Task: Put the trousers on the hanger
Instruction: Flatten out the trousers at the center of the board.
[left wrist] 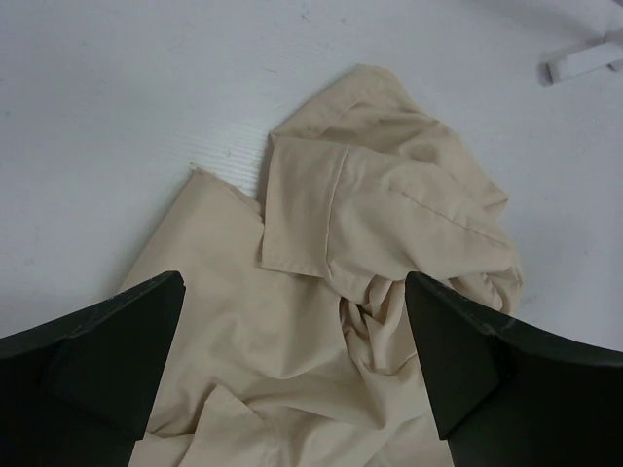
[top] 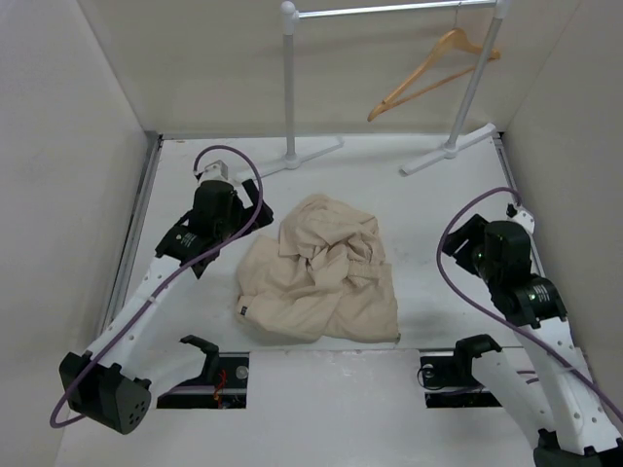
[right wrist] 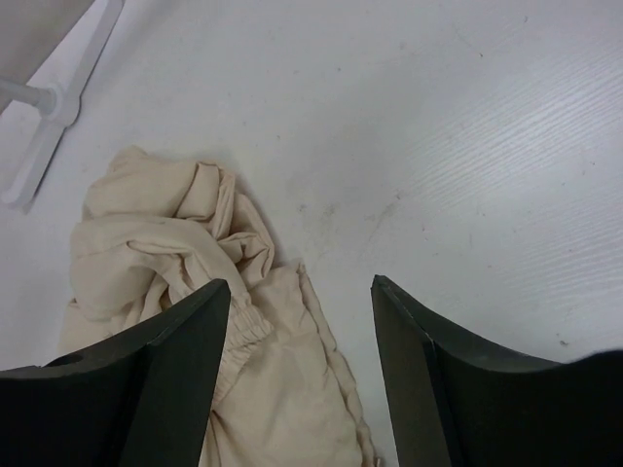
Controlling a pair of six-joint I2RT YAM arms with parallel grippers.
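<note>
The beige trousers (top: 321, 277) lie crumpled in a heap in the middle of the table, a small dark label at their near left corner. The wooden hanger (top: 433, 70) hangs by its hook from the white rack at the back right. My left gripper (top: 243, 209) is just left of the heap. In the left wrist view it (left wrist: 294, 282) stands open over the folded cloth (left wrist: 370, 204), nothing between its fingers. My right gripper (top: 458, 243) is off to the right of the trousers. Its jaws (right wrist: 301, 282) stand open above the gathered waistband edge (right wrist: 321, 341) and bare table.
A white tube rack (top: 389, 10) stands at the back, with its feet (top: 292, 158) on the table. One foot shows in the left wrist view (left wrist: 584, 60) and one in the right wrist view (right wrist: 44, 117). Pale walls close in on both sides.
</note>
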